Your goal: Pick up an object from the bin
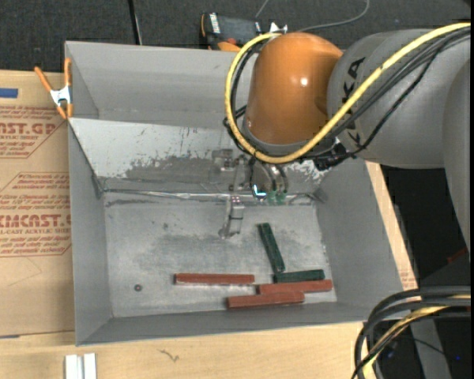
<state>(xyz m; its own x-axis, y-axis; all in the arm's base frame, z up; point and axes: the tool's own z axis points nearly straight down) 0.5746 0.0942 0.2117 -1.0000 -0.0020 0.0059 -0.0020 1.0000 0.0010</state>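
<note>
So the arm comes in from the right, and its big orange cover (294,85) sits right over the back middle of the bin (126,212), which hides most of the business end. What I can make out of the end effector (235,214) is a bit of grey metal poking out below the cover, hanging over the bin floor a little right of center. Honestly I can't tell whether it's spread or pressed together, since the cover and the scuffed grey floor behind it swallow the outline. A yellow cable (355,101) loops around the cover and runs off along the arm. The closest thing to the end effector is a dark green stick (269,248), lying tilted on the floor just below and to the right of it, apart from it as far as I can see. At its lower end there's a second green stick (302,275), lying roughly flat. It looks like it touches the first, but the joint is hard to read. Three red-brown sticks lie along the front: a left one (213,279) on its own, a right one (295,287) tucked under the second green stick, and a front one (265,299) nearest the front wall.
</note>
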